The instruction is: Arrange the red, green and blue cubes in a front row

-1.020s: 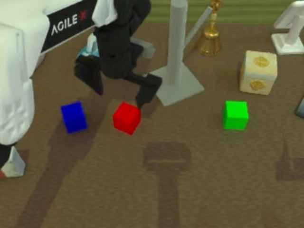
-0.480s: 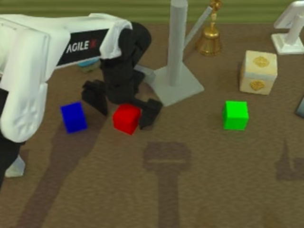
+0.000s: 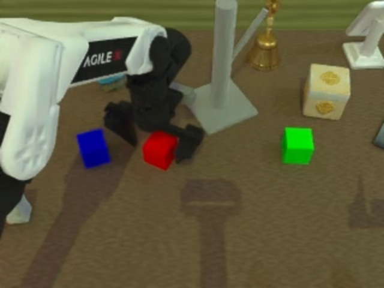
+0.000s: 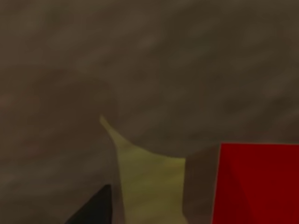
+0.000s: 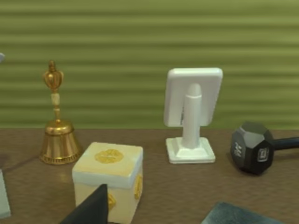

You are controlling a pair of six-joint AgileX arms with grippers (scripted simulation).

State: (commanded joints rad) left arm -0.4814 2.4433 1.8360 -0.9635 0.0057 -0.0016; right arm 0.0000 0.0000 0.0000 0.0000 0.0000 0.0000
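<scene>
Table (image 3: 270, 240): brown woven surface, green slatted wall behind it.

L arm (image 3: 36, 90): white w/ black wrist, comes in from top view's left, bent down over the left-centre of table. Left claw (image 3: 157, 139) is low at the red cube, black fingers (image 3: 187, 141) spread wide, one on each side of cube; finger on cube's right side looks touching or just beside it, the other one stands off a bit toward the blue cube. Not gripping as far as I can tell. Left wrist view: mostly table, red cube corner at edge, one dark fingertip.

R arm: not visible in top view, parked. Right claw (image 5: 91, 207): just one dark finger tip shows in right wrist view, can't tell its state.

Grey stand (image 3: 221, 90): tall post on square base, back centre, just behind the L claw.

Cream box (image 3: 326, 91) w/ gold emblems: right back, behind the green cube, apart from it.

Gold bell (image 3: 264, 51): back, between stand and box.

White stand (image 5: 191, 116) and black dumbbell (image 5: 252, 147): seen in right wrist view, near back wall.

Cubes, all flat on table, roughly in a line across:
- blue cube (image 3: 93, 147): leftmost, near red cube, not touching.
- red cube (image 3: 160, 149): middle, between claw fingers.
- green cube (image 3: 297, 144): right side, well apart from red.
</scene>
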